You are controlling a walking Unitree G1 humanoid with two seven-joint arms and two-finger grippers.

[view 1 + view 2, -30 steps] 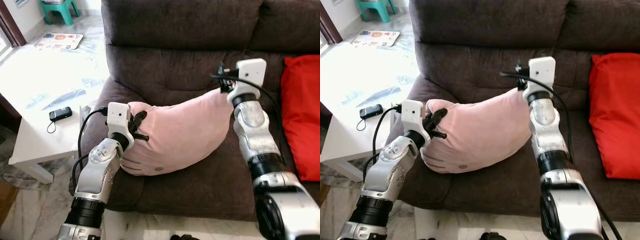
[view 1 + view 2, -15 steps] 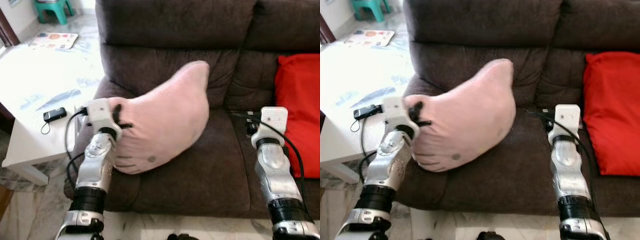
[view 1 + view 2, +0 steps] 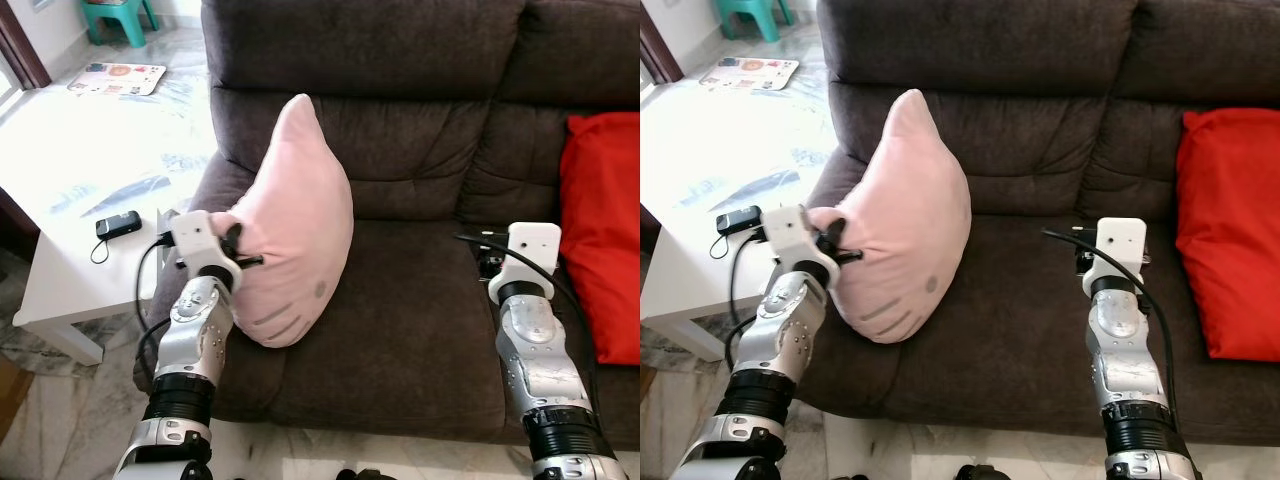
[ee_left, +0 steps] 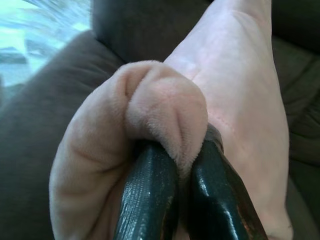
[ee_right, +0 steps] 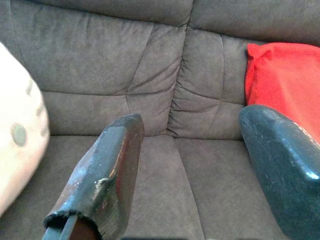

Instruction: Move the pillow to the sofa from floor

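- Pillow point(image 3: 295, 225): stands on end on the sofa point(image 3: 420, 300) seat, against its armrest.
- Left gripper point(image 4: 180, 192): pinches a pillow fold; release once it rests flat.
- Right gripper point(image 5: 200, 165): spread wide, empty, above the sofa seat.

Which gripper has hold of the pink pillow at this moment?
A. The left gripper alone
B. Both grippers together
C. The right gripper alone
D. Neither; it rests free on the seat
A. The left gripper has its fingers pinched on a fold of the pink pillow, which stands on end against the sofa arm, while the right gripper hangs open over the seat, apart from it.
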